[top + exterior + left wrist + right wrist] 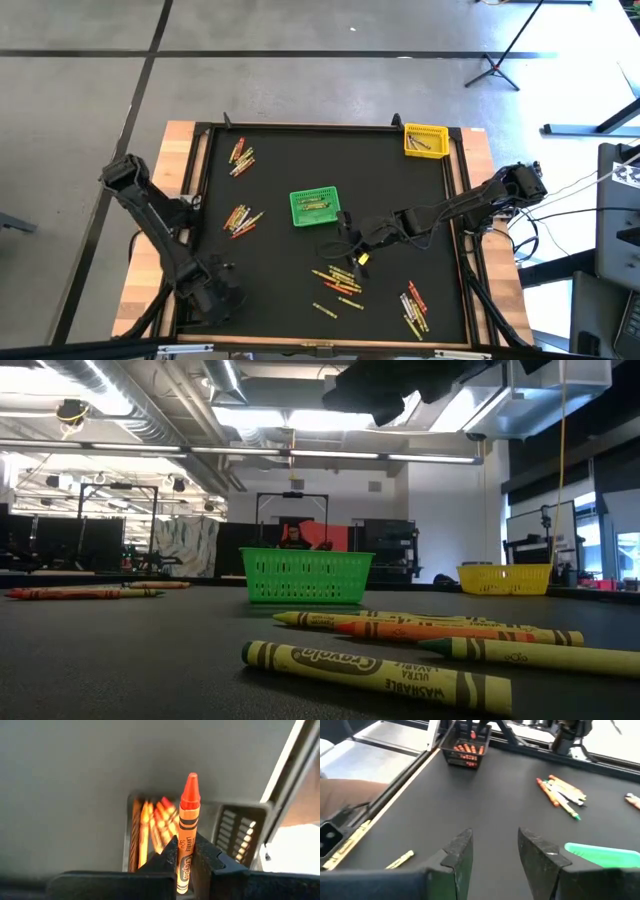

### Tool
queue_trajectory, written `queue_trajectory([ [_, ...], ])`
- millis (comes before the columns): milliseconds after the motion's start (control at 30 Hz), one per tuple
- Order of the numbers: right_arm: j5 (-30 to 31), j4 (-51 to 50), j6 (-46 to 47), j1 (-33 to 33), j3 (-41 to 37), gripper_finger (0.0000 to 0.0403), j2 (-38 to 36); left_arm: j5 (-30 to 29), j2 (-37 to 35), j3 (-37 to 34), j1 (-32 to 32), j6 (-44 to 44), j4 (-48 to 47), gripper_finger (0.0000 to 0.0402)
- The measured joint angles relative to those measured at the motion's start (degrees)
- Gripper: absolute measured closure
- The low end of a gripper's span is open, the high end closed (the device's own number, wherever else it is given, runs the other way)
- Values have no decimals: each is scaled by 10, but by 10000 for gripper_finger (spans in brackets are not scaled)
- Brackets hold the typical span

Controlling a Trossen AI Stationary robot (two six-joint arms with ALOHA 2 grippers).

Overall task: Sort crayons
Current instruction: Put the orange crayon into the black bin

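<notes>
Our left hand (186,870) is clamped on an orange crayon (187,830), and what the next move turns on is what lies straight beyond that crayon's tip: the black basket (235,827), whose open mouth already shows a row of red and orange crayons (156,822). The held crayon stands lengthwise out of the fingers, its point leading toward the basket, so its long axis runs roughly along the sticks already inside. We judge that letting go above the opening should send it in beside them, though how high the hand hangs over the basket we cannot tell.

In the high view the left hand (205,290) sits at the near left corner of the tabletop (280,160), so this basket belongs to our left arm alone; the right arm is well apart from it.

Our right hand (495,851) hovers open and empty over the middle of the tabletop. A yellow crayon (361,258) lies just beside it, and a loose scatter of yellow and orange crayons (338,280) lies a little beyond, on the near side. The green basket (313,206) is close on its far left side, the yellow basket (424,139) well away at the far right corner.

The crayons are thin, paper-wrapped sticks with blunt cone tips, lying flat and at mixed angles in small clusters.
</notes>
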Motion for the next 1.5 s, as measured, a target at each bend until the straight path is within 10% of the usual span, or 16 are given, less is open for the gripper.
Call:
queue_trajectory([
  [533,45,2,-28,0,0,251,0,-41,2,-18,-102,-103,-10,392],
  [1500,45,1,-24,0,0,251,0,-28,34,-85,-103,-130,101,352],
])
